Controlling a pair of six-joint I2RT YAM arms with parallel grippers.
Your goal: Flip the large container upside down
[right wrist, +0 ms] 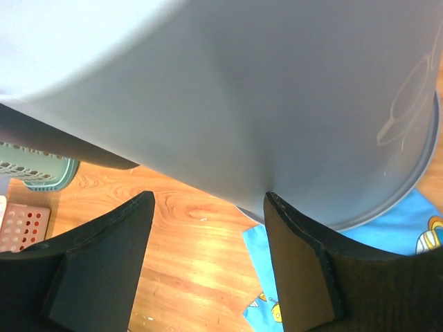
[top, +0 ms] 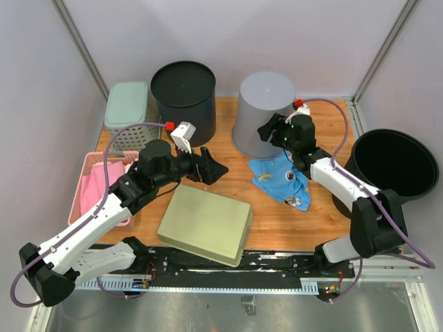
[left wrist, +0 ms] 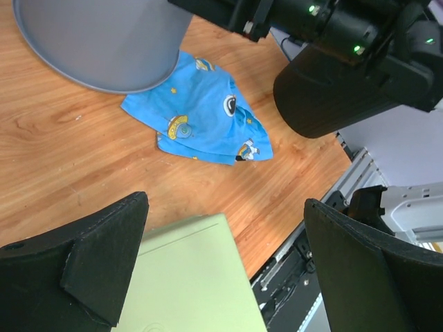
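Note:
The large grey container point(top: 266, 114) stands mouth-down on the wooden table, its flat bottom facing up. It fills the top of the right wrist view point(right wrist: 242, 90) and shows at the upper left of the left wrist view point(left wrist: 97, 38). My right gripper point(top: 268, 131) is open right beside its wall, with nothing between the jaws point(right wrist: 208, 197); one fingertip point(right wrist: 271, 200) seems to touch the wall. My left gripper point(top: 213, 169) is open and empty above the table point(left wrist: 225, 200), left of the container.
A blue printed cloth point(top: 284, 178) lies by the container's base. A pale green box point(top: 205, 223) sits at the near edge. A black tub point(top: 183, 93), a green basket point(top: 128, 114) and a pink basket point(top: 97, 183) stand left; a black bucket point(top: 394, 162) stands right.

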